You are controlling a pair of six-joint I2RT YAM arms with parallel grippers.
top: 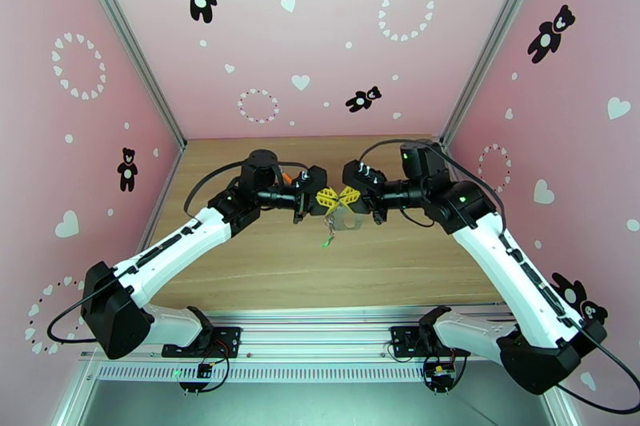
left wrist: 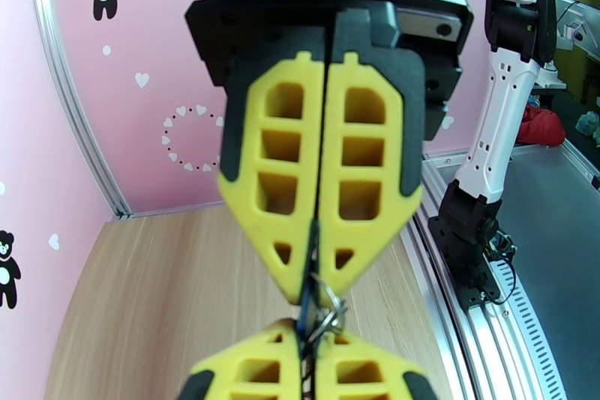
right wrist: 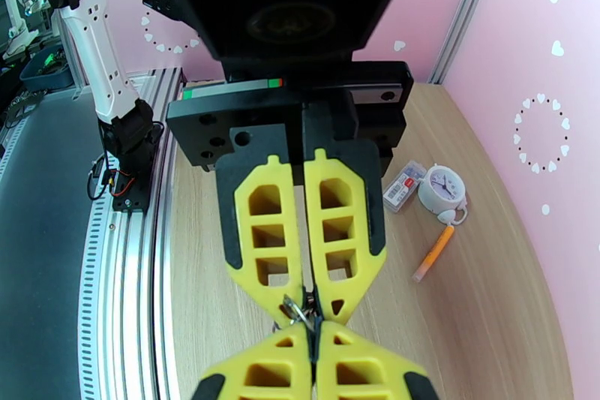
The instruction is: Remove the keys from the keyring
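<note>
Top external view catches the keyring point(top: 329, 220) held aloft above the middle of the bench point(top: 264, 276), a green-tagged key point(top: 326, 242) dangling beneath. Freeing the keys likely calls for one arm to anchor the metal ring point(left wrist: 328, 313) while the other eases a key along its coil, gently and without yanking. Left gripper point(top: 328, 198) and right gripper point(top: 349, 197) meet tip to tip, both fully closed on the keyring's hardware; which piece each pinches is too small to tell.
</note>
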